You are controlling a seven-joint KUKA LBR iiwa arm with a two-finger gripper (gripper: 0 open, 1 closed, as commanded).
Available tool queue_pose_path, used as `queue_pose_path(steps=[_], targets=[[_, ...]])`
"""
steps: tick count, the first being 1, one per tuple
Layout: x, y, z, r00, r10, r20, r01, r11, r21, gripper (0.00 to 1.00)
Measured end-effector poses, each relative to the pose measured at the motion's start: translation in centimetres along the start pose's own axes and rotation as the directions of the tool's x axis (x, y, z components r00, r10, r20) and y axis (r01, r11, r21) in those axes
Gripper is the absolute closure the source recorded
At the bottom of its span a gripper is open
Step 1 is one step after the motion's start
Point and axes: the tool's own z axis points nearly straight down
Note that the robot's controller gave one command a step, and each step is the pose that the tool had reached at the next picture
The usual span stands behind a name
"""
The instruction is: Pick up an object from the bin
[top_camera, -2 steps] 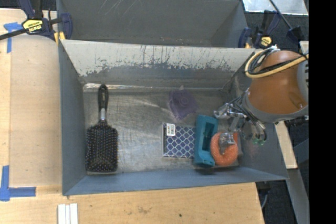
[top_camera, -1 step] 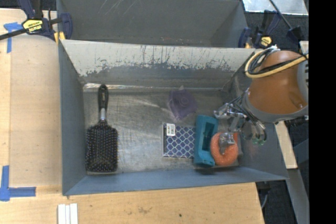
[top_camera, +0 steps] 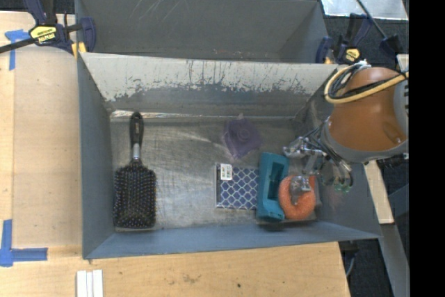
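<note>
Claw: low in bin's front right corner, directly over orange round object touching teal box; grip state cannot be told.

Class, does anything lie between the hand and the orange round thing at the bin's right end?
Nothing visible does. The hand is directly over the orange round thing; the teal box lies close beside that thing, not between them.

Lower right of frame: orange rounded obj, squat and lumpy, lies on floor of grey bin near front wall. Left side touches upright teal block. Upper part partly hidden; exact shape can't be told.
</note>
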Motion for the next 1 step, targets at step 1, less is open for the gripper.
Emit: queue_pose_path(steps=[1], targets=[[0.0, 0.0, 0.0, 1.0, 0.0, 0.0, 0.0, 1.0, 0.0, 1.0]])
